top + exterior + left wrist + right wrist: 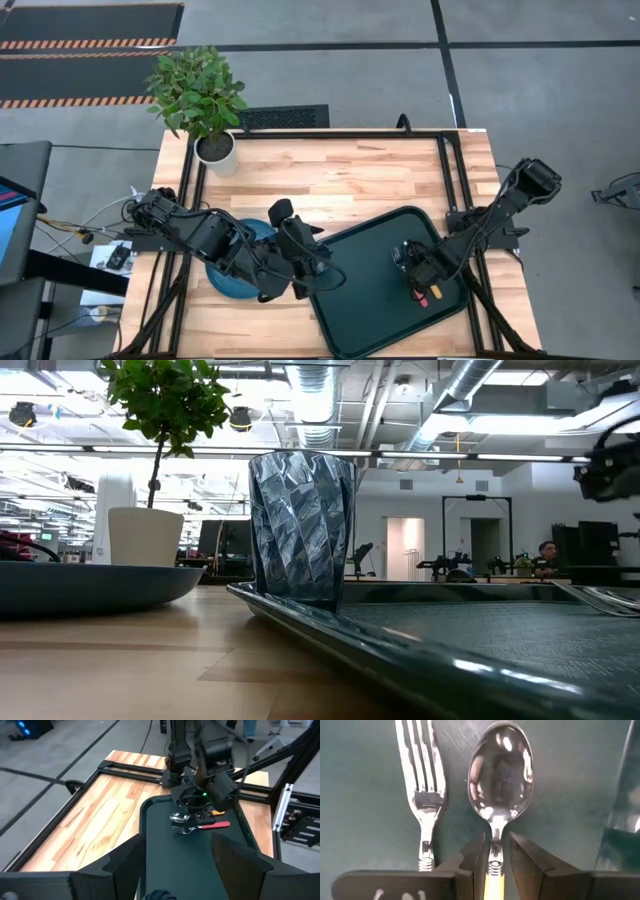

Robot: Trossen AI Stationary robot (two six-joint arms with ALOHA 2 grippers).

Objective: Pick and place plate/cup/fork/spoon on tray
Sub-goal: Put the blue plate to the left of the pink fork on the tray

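The table (330,170) is topped with pale wood planks of smooth, lightly sheened finish, framed by black metal rails (320,133). The tray (365,820) is seen as dark green plastic, faintly scratched and semi-glossy. The spoon (500,775) bowl and fork (422,775) head are polished, mirror-bright metal; the spoon's handle is glossy orange plastic. The cup (301,528) is made of faceted, see-through, glossy material. The plate (90,585) is given a smooth satin surface.
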